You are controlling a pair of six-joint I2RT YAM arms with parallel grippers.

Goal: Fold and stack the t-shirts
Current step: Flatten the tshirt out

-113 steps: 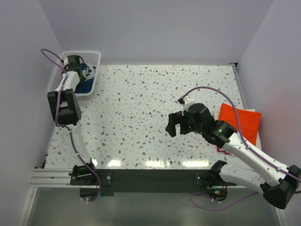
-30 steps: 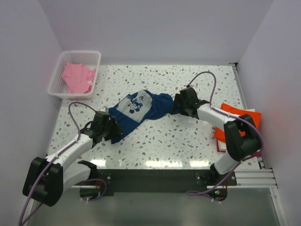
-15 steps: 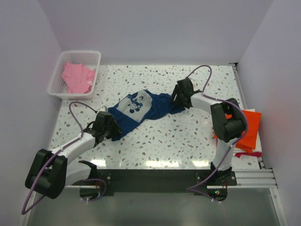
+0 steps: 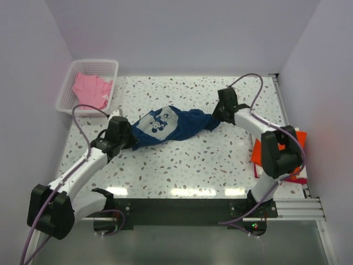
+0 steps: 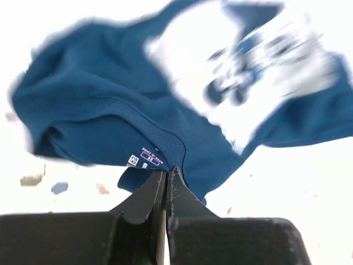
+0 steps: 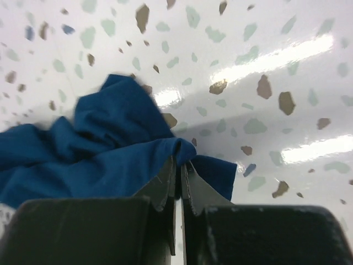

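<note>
Item: navy blue cloth t-shirt with a pale chest print (image 4: 171, 126), lying mid-way across the speckled white table (image 4: 182, 165), print side up.

Holding: we record the left gripper (image 5: 167, 174) pinched closed on cloth right beside the ribbed collar and its size label. The right gripper (image 6: 179, 163) is likewise clamped on a bunched fold at the opposite end (hem or sleeve, we cannot tell which).

Orientation: the garment is drawn into a band between the two grippers. Its long axis runs across the table, the left end slightly nearer the arm bases and the right end slightly farther. The collar end points to the left arm, and the print sits toward that half. Neither arm is nearer, since each holds its own end.

We judge that spreading it flat depends on this axis: the cloth is gathered across its width, not along it.

Other stock: crumpled pink t-shirt (image 4: 91, 91) inside the white plastic lattice basket (image 4: 94, 62), far left. Bright orange t-shirt (image 4: 259, 150) at the right table edge, partly behind the right arm.
</note>
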